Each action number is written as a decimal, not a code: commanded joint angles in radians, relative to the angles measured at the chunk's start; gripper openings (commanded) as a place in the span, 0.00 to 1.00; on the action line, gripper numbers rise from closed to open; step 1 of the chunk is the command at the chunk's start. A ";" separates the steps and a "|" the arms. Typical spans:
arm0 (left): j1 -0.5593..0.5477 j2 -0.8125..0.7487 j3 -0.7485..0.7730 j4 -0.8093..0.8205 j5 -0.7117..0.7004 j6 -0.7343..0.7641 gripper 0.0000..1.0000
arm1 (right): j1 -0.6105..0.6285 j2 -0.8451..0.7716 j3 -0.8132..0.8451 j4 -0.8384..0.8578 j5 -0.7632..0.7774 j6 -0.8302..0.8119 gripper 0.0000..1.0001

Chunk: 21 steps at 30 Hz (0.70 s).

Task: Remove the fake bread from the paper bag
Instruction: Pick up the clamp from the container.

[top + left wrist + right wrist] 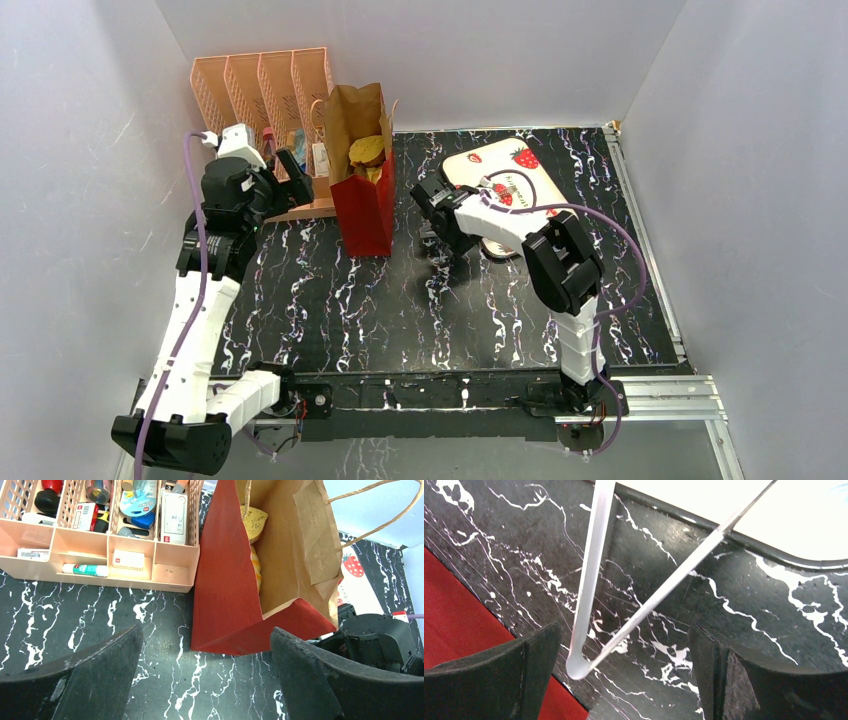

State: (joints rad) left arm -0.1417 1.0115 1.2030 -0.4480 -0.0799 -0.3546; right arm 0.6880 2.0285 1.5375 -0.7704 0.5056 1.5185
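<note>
The paper bag (362, 205) is standing upright just ahead of the left gripper (206, 647) — glossy red outside, dull brown kraft inside, with thin tan cord handles. The fake bread (253, 519) is lying inside it, a spongy yellow piece above a rounder golden one, beyond the fingertips. The left arm is reaching forward with its elbow raised, jaws standing wide apart and gripping nothing. The right arm is bending sharply, and the right gripper (624, 650) is pointing down at the black, white-veined table (400, 320), spread and empty — the bag's red wall is showing beside its left finger.
</note>
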 commanded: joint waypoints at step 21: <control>-0.006 0.055 0.089 0.101 0.064 0.026 0.98 | -0.065 0.267 0.425 -0.270 0.000 -0.060 0.92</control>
State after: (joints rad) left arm -0.1417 1.0729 1.2549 -0.3855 -0.0410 -0.3458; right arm 0.6315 2.2581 1.8721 -0.9062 0.4728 1.4693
